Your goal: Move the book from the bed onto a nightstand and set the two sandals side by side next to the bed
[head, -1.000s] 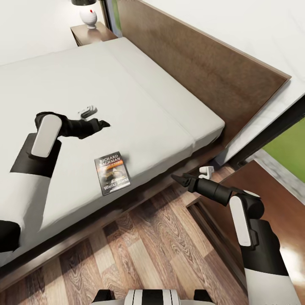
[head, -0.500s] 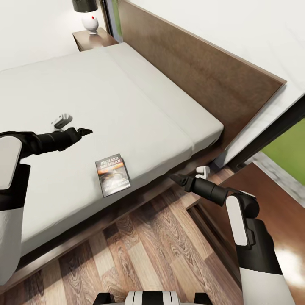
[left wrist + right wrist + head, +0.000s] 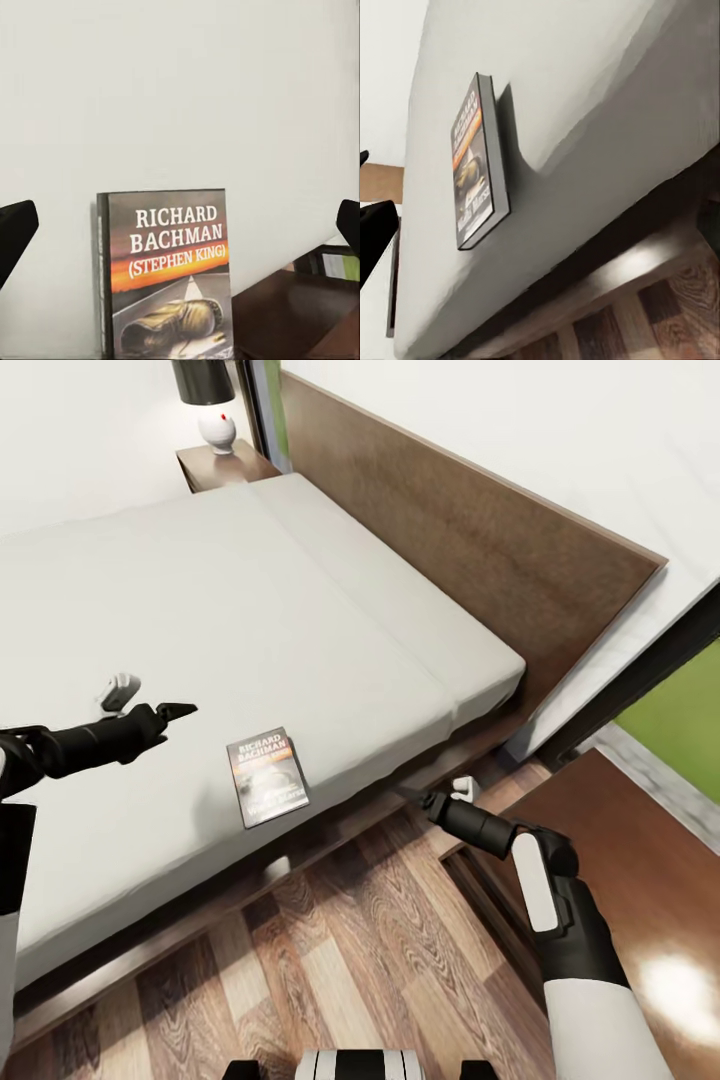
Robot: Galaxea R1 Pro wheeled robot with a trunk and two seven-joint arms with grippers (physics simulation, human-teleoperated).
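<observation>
Book (image 3: 267, 776) lies flat on the mattress near the bed's (image 3: 300, 620) front edge, cover up; its lower edge is cut off in the left wrist view, where "RICHARD BACHMAN (STEPHEN KING)" reads clearly. Left gripper (image 3: 175, 711) hovers over the mattress beside the book, apart from it, fingers spread wide and empty, only their dark tips visible at that view's edges. Right gripper (image 3: 430, 800) hangs by the bed frame above the floor (image 3: 350, 950); whether it is open I cannot tell. Nightstand (image 3: 225, 463) at the far corner carries a lamp (image 3: 210, 400), its shade cropped.
</observation>
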